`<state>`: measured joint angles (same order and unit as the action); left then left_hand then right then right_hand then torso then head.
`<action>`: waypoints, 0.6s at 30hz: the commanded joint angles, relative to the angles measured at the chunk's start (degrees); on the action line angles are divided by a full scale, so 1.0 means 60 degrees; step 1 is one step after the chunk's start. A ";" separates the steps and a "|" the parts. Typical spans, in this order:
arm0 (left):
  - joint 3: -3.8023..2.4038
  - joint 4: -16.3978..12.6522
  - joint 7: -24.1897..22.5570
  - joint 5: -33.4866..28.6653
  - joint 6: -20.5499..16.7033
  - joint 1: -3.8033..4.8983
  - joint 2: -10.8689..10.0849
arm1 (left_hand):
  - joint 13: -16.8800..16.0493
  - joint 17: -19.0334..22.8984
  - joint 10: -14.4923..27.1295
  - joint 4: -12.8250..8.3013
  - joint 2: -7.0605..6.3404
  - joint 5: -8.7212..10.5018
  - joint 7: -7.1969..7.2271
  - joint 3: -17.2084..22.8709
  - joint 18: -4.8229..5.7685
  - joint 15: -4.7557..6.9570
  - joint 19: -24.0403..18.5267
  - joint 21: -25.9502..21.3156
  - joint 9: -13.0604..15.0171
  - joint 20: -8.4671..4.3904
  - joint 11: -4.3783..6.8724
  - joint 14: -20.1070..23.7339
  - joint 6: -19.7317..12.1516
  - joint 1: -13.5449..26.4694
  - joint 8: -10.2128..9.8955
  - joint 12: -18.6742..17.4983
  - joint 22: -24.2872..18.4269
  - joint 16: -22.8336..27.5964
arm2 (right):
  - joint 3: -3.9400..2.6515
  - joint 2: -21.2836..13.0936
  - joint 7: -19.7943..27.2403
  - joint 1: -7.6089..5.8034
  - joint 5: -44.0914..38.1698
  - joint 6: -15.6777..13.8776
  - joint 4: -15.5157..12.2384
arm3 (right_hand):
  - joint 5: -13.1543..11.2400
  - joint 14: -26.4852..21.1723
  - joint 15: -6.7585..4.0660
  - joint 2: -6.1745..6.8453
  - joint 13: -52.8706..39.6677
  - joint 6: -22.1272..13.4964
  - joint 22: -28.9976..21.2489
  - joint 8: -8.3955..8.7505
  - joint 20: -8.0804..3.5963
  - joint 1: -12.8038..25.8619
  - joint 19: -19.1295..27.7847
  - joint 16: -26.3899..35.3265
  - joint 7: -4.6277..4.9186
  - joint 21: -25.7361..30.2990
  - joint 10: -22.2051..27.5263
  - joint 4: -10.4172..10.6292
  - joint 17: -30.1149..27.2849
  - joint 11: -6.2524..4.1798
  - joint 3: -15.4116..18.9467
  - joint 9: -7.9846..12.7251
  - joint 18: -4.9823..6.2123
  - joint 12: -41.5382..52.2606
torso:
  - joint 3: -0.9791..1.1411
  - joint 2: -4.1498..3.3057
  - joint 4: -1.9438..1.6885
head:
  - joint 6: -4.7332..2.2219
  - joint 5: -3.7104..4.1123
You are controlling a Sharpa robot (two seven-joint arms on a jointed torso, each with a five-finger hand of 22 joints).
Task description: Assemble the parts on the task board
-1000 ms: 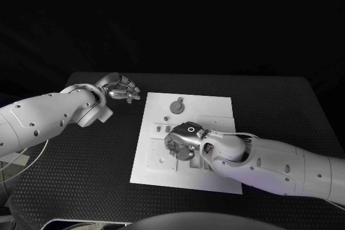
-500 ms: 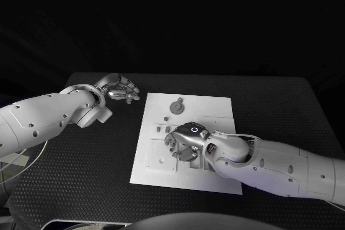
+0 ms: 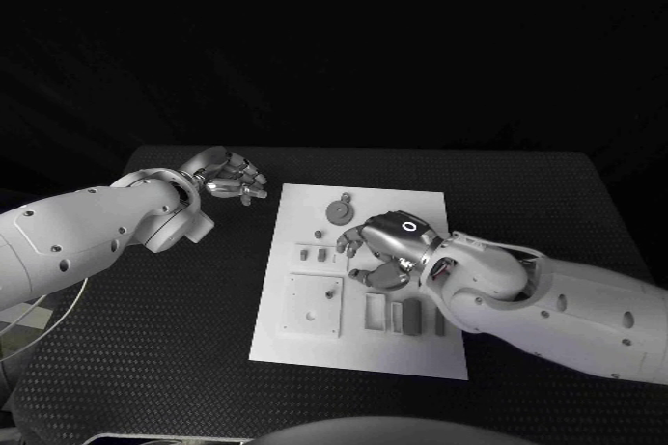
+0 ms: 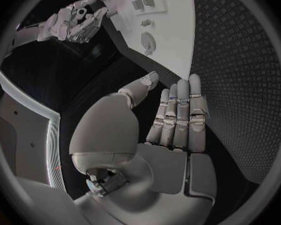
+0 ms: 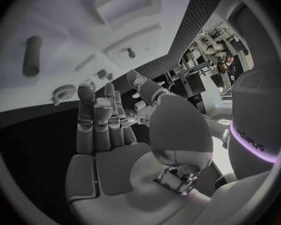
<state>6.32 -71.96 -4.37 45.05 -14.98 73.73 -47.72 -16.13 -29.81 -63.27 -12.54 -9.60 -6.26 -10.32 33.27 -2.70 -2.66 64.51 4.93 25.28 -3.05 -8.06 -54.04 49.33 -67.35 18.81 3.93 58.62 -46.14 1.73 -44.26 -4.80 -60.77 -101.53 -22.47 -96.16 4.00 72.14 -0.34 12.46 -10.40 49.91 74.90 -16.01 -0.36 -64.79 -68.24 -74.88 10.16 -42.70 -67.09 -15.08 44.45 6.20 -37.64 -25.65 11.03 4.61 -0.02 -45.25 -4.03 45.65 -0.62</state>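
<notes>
Head view: the white task board (image 3: 418, 353) lies in the middle of the black counter (image 3: 181, 310). The right robot hand (image 3: 383, 247) sits over the board's centre, fingers loosely spread and curled downward; nothing can be seen held in them. A round grey part (image 3: 340, 210) lies near the board's upper edge, just above that hand. Small grey parts (image 3: 316, 255) sit to the hand's left, and upright grey bars (image 3: 396, 314) stand in slots below it, beside a square plate (image 3: 314, 304) at the lower left of the board. The left robot hand (image 3: 230, 179) is at the upper left, off the board over the counter, fingers apart and empty.

Left wrist view: the left robot hand (image 4: 172, 120) fills the centre, fingers straight and side by side, thumb apart, holding nothing. The task board (image 4: 168, 30) runs across the upper part of the frame with the round part (image 4: 148, 41) on it; the right robot hand (image 4: 72, 25) shows at the upper left.

Right wrist view: the right robot hand (image 5: 106, 125) rises through the centre, fingers extended, nothing in its grasp. The task board (image 5: 72, 40) spreads across the upper left.
</notes>
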 commanded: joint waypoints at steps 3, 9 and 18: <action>-0.0003 -0.0029 -0.0330 0.0009 -0.0107 0.0009 0.0025 | 0.0017 -0.0024 0.0035 -0.0015 0.0015 0.0041 0.0019 -0.0062 -0.0138 0.0004 0.0084 -0.0061 -0.0007 0.0003 -0.0033 -0.0113 -0.0041 -0.0049 0.0064 0.0000 -0.0009 0.0066 | -0.0048 -0.0590 0.0162 -0.0575 0.1184 0.0003 0.0017 | -0.0029 0.0024 -0.0020 0.0066 -0.0022 0.0032 0.0182 -0.0019 -0.0007 -0.0009 -0.0004 -0.0006 0.0039 0.0030 -0.0126 0.0066 -0.0024 -0.0036 -0.0005 0.0020 0.0662 0.0056 | 0.0000 0.0002 0.0005 | -0.0064 0.0087; -0.0003 -0.0009 -0.0356 -0.0002 -0.0137 0.0009 0.0044 | 0.0018 -0.0049 0.0006 -0.0018 0.0020 0.0041 0.0026 -0.0063 -0.0142 0.0015 0.0113 -0.0055 -0.0006 -0.0004 -0.0022 -0.0143 -0.0026 -0.0064 0.0076 0.0012 -0.0004 0.0065 | -0.0049 -0.1163 -0.0062 -0.0846 0.0552 0.1248 0.0089 | -0.0035 -0.0026 0.0013 0.0311 0.0003 -0.0129 0.0190 0.0057 0.0038 0.0227 0.0074 0.0027 0.0082 0.0058 -0.0050 0.0168 -0.0043 -0.0002 0.0136 0.0076 0.0662 0.0008 | -0.0012 -0.0002 0.0004 | -0.0049 0.0114; 0.0000 0.0019 -0.0348 -0.0004 -0.0115 0.0008 0.0057 | 0.0021 -0.0064 0.0001 -0.0018 0.0014 0.0043 0.0027 -0.0071 -0.0143 0.0019 0.0128 -0.0052 -0.0007 -0.0007 -0.0020 -0.0157 -0.0024 -0.0062 0.0079 0.0012 0.0000 0.0065 | -0.0037 -0.1296 -0.0539 -0.0925 -0.0039 0.2860 0.0171 | -0.0031 -0.0485 0.0409 0.0668 0.0357 -0.0955 0.0184 0.0336 0.0182 0.0626 0.0453 0.0036 -0.0519 0.0216 0.1182 0.0514 -0.0022 0.0407 0.0548 0.0204 0.0662 -0.0188 | 0.0004 -0.0002 -0.0010 | -0.0002 0.0121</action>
<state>6.34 -71.80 -5.49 45.04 -15.33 73.73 -47.52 -16.08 -30.12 -63.27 -12.70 -9.60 -6.26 -10.32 33.11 -2.71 -2.55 64.93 4.93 25.29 -3.06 -8.05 -54.58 49.33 -67.35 19.03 3.93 58.63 -46.15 1.48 -51.94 -6.46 -66.35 -99.28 -11.54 -95.13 3.99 69.46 2.05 16.15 -8.39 44.19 74.90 -14.30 0.74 -61.10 -65.88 -74.65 7.42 -41.70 -60.80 -12.30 44.25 8.21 -34.26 -24.49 11.02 3.76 -0.02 -45.25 -4.06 45.55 0.14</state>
